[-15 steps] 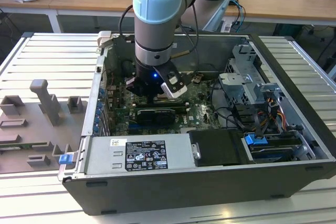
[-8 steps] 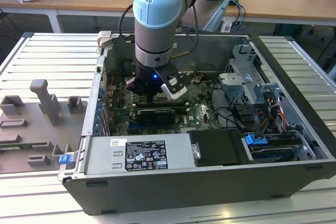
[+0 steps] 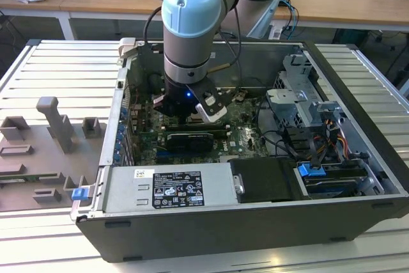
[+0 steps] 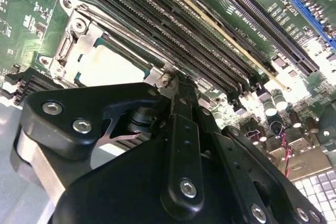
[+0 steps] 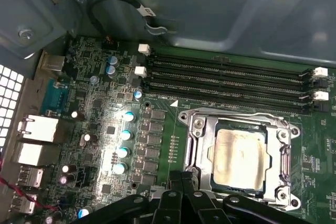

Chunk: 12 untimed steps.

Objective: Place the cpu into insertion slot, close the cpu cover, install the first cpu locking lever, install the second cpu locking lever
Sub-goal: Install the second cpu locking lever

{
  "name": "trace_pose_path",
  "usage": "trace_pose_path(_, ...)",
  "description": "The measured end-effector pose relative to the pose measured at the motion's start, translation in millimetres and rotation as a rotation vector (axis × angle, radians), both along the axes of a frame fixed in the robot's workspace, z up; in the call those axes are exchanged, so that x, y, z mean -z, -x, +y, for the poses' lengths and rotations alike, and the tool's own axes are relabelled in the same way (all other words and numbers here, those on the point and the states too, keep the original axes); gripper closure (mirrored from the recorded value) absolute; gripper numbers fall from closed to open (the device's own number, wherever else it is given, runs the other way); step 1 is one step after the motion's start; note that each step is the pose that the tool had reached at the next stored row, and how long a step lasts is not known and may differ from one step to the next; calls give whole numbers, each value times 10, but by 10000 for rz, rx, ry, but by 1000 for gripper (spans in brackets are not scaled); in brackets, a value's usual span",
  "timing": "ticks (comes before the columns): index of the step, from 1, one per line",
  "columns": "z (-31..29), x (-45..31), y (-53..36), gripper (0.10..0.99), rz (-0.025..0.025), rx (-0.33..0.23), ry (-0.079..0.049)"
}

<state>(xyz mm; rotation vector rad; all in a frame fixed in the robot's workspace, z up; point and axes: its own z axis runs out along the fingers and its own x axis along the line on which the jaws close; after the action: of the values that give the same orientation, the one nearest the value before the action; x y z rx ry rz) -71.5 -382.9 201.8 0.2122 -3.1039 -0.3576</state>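
One gripper (image 5: 184, 184), seemingly closed and empty, hovers beside the cover (image 5: 239, 153) shut over the chip (image 5: 240, 157); slipping sideways could scrape the board (image 5: 94, 119).

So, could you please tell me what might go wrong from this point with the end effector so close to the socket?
1. The cpu sits in the insertion slot with the cpu cover down over it; the end effector is right at the frame's edge, so a misaligned push could scrape the cover.
2. The memory slots run close beside the socket, so a sideways slip might hit their white latches.
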Motion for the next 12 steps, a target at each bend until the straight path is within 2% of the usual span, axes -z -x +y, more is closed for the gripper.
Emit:
trace_pose_path(2, 0, -64, 0, 984, 0, -1, -1)
trace_pose_path(4, 0, -97, 0, 984, 0, -2, 0)
trace_pose_path(12, 1, -146, 2, 984, -1, 0, -3)
